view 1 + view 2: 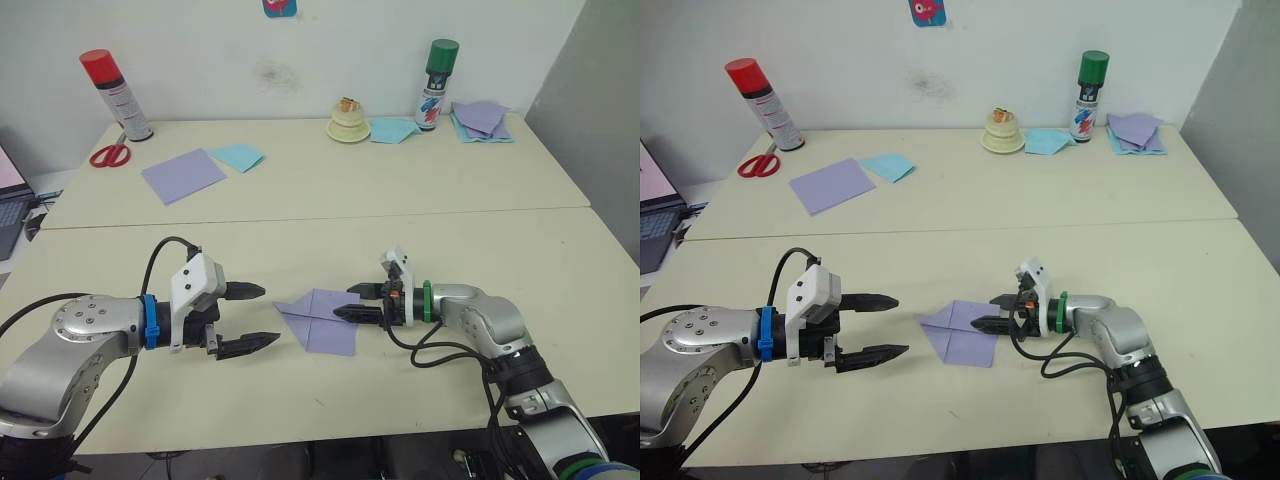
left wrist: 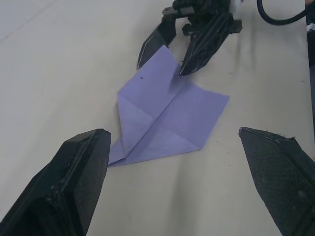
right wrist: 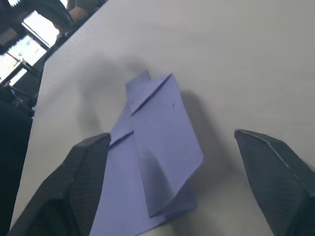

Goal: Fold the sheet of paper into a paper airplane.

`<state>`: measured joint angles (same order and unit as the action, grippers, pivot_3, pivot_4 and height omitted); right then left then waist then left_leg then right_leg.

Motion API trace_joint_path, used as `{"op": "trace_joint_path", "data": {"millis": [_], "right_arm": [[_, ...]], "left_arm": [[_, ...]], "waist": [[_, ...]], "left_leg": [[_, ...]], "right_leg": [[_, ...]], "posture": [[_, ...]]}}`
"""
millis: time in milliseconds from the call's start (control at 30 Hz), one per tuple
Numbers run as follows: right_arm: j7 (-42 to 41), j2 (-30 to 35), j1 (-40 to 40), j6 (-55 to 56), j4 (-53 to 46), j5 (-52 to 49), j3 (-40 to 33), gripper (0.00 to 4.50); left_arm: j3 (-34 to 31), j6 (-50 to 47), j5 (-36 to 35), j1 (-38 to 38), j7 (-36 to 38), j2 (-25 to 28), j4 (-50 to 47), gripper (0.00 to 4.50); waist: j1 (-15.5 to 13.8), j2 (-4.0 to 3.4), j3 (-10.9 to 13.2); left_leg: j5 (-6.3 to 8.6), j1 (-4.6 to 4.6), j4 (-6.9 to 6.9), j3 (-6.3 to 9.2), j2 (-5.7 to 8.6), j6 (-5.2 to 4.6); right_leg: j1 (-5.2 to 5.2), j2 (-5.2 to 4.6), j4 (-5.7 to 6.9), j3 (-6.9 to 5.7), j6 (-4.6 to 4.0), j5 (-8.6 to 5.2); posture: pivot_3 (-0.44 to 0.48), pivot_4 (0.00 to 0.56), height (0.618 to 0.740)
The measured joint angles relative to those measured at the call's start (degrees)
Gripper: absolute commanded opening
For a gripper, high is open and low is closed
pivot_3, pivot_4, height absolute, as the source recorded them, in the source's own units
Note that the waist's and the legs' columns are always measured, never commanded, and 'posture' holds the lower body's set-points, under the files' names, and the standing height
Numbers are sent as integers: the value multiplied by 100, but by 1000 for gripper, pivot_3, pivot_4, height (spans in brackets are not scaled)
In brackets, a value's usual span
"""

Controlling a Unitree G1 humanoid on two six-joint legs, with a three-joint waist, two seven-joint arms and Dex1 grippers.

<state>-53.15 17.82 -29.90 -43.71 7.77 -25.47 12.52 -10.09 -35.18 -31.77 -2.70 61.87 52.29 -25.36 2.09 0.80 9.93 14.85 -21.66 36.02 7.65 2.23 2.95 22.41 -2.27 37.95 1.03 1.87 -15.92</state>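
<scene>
On the near table [image 1: 120, 400], from our left, we see the left gripper [image 1: 255, 317] hovering with its fingers spread wide, just short of the sheet of paper [image 1: 322, 321]. That lavender sheet lies between both grippers, partly folded to a point facing left. At its right edge sits our right gripper [image 1: 352, 302], jaws parted, one fingertip resting on the paper.

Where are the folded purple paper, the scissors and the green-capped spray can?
sheet of paper [image 1: 322, 322]: left eye view, central crease.
scissors [image 1: 108, 155]: left eye view, red handles.
green-capped spray can [image 1: 436, 88]: left eye view, body.
</scene>
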Motion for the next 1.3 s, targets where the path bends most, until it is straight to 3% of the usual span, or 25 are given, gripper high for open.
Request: {"op": "trace_joint_path", "data": {"millis": [67, 400, 433, 633, 767, 867, 1000, 1100, 1300], "right_arm": [[48, -115, -22, 41, 110, 0, -25, 3757], [-49, -45, 180, -25, -241, -38, 65, 82], [-56, -36, 196, 7, -316, -36, 74, 35], [-325, 194, 95, 1508, -632, 477, 225, 35], [1, 255, -420, 4294, -259, 1669, 277, 35], [1090, 517, -704, 7285, 531, 3498, 654, 35], [2204, 457, -456, 8809, 1334, 4972, 1243, 35], [2015, 566, -180, 9176, 1542, 4981, 1610, 598], [8, 1205, 498, 7967, 680, 2617, 1819, 2597]], "left_arm": [[-55, -41, -20, 74, -20, 14, -70, 4500], [-335, -66, -138, 316, -179, 12, -98, 4500], [-346, -62, -150, 333, -192, 8, -96, 4500], [-493, 56, -147, 538, -263, -41, 130, 4500], [-583, 252, -60, 531, -368, -86, 323, 4500], [-581, 475, 105, 551, -441, -206, 526, 4500], [-491, 544, 157, 590, -499, -281, 521, 4500], [-488, 544, 157, 591, -498, -294, 519, 4500], [-484, 541, 161, 562, -487, -282, 522, 4500]], "waist": [[12, 0, 0], [-3, -5, 3], [-3, -5, 3], [0, -10, 8], [-6, -10, 12], [-12, 0, 6], [-16, 5, 5], [-18, 7, 7], [-29, 10, 21]], "left_leg": [[0, 2, 0, 2, -3, 0], [0, -2, -1, 4, 0, 0], [0, -2, 0, 5, -1, 0], [0, -1, 1, 2, -4, 0], [-1, -1, 0, -9, -1, 2], [-5, 0, 0, -20, 2, 9], [-17, -15, -2, -21, 2, 31], [-17, -18, 1, -17, 2, 31], [-4, 9, 7, 3, -1, 6]], "right_leg": [[0, 0, 4, -1, 0, 0], [2, 0, 3, -3, 0, 0], [2, 0, 3, -3, 0, 0], [4, 1, 4, -3, 2, -1], [8, 7, 6, -6, 2, -1], [8, 10, 6, -5, 1, 1], [23, 9, 10, 0, 0, 1], [24, 5, 10, 9, -1, 2], [-13, -1, 4, 3, -1, 1]], "posture": [[0, 150, 740], [0, 150, 740], [0, 150, 740], [0, 150, 740], [0, 150, 740], [0, 150, 740], [0, 150, 740], [0, 150, 740], [0, 150, 740]]}}
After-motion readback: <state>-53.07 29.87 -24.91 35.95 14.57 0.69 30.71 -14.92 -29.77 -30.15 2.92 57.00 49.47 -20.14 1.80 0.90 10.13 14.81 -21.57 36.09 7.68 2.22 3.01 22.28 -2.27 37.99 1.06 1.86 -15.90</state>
